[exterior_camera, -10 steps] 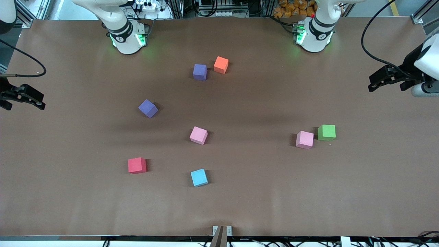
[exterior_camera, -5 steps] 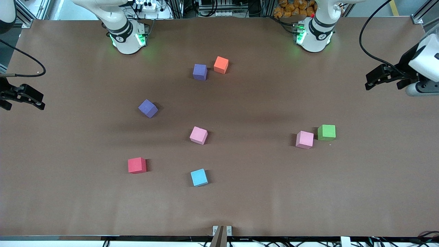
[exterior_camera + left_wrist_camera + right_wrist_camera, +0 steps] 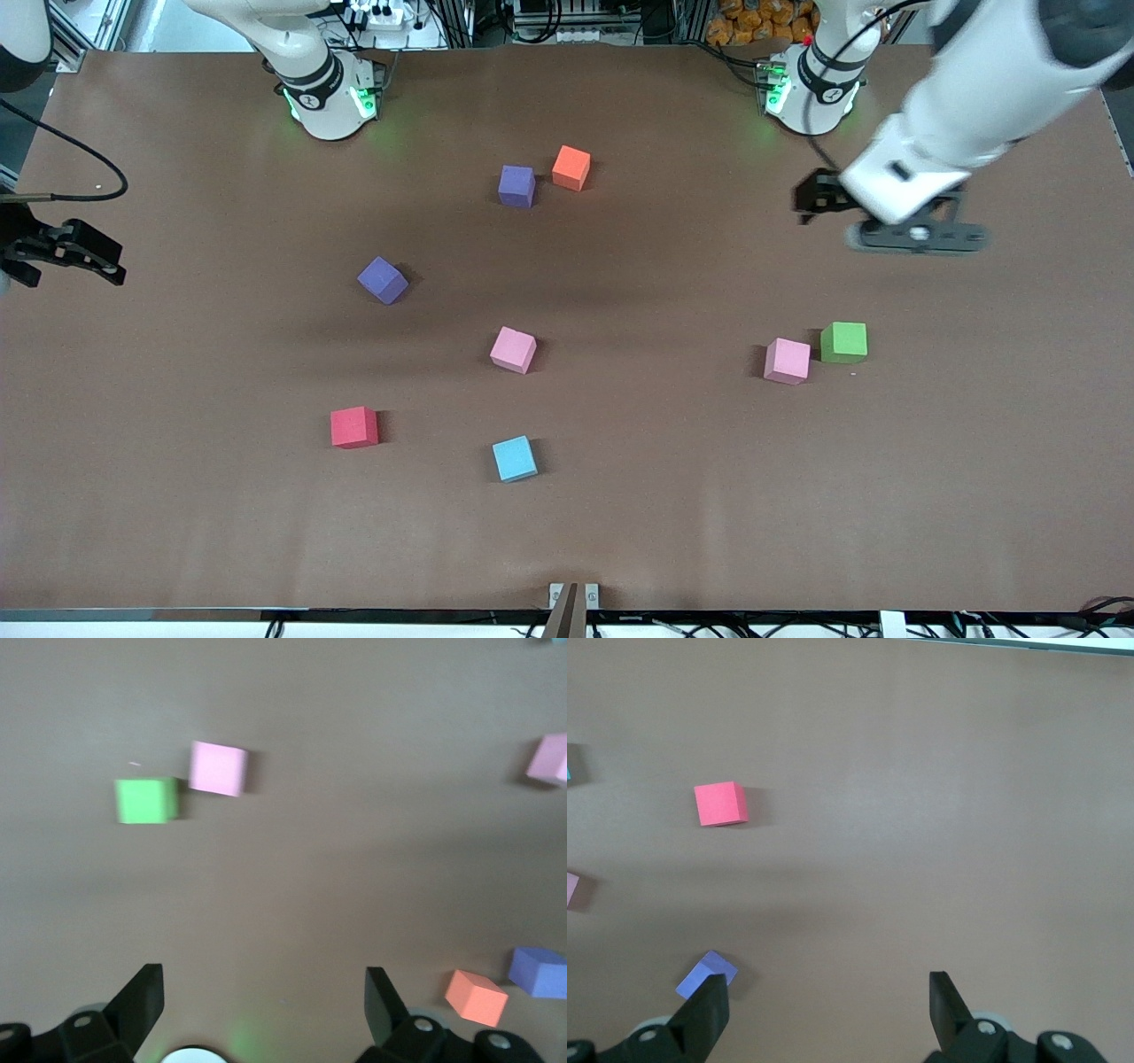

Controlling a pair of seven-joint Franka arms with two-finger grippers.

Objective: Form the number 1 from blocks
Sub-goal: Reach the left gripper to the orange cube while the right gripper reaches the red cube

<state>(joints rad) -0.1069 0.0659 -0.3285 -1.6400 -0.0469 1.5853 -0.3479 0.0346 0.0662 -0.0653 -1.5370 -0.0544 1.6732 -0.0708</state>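
Eight blocks (image 3: 513,349) lie scattered singly on the table (image 3: 673,496), none stacked, mostly mid-frame. Left gripper (image 3: 819,199), jaws wide and empty, hangs upper right over bare table. Right gripper (image 3: 75,257), wide and empty, waits at the frame's left edge.

Brown matte table (image 3: 673,532), cables and metal framing along its edges

Eight small foam blocks lie scattered and apart, none stacked. An orange block (image 3: 571,167) and a purple block (image 3: 516,186) sit just beside each other nearest the robot bases. A second purple block (image 3: 383,280) lies turned diagonally. A pink block (image 3: 513,349) sits mid-table; another pink block (image 3: 788,361) almost touches the green block (image 3: 843,342). The red block (image 3: 354,427) and blue block (image 3: 515,459) lie nearest the camera.
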